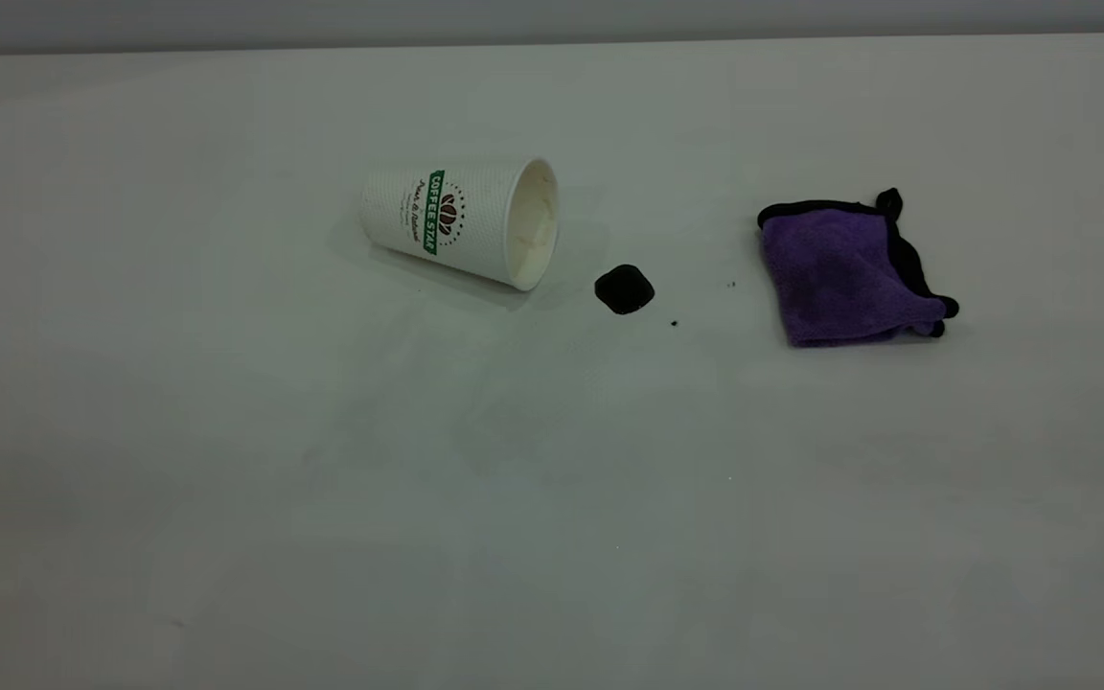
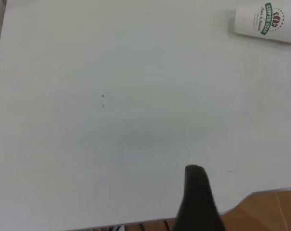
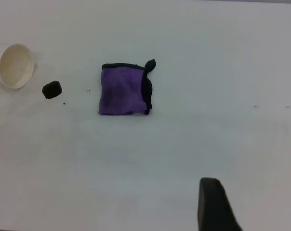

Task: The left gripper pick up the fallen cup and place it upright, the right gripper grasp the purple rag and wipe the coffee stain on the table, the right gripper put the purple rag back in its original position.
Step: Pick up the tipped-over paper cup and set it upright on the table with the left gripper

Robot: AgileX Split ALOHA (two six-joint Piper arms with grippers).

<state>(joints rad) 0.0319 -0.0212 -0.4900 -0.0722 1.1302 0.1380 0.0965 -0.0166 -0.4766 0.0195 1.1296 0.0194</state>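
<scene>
The cup point(image 1: 461, 222) lies on its side on the white table point(image 1: 322, 479), mouth toward the coffee stain point(image 1: 624, 288), a glossy black blob just off its rim. The purple rag point(image 1: 844, 273) lies folded to the right of the stain. Neither arm shows in the exterior view. In the left wrist view the cup point(image 2: 267, 21) is far from my left gripper point(image 2: 249, 190); one black finger point(image 2: 197, 197) shows with a wide bare gap beside it. In the right wrist view the rag point(image 3: 125, 90), stain point(image 3: 52, 89) and cup point(image 3: 13, 66) lie ahead of my open, empty right gripper point(image 3: 254, 195).
Tiny dark specks point(image 1: 674, 324) lie between the stain and the rag. The table's near edge and a wooden floor point(image 2: 271, 211) show in the left wrist view. The table's far edge point(image 1: 552, 43) runs along the back.
</scene>
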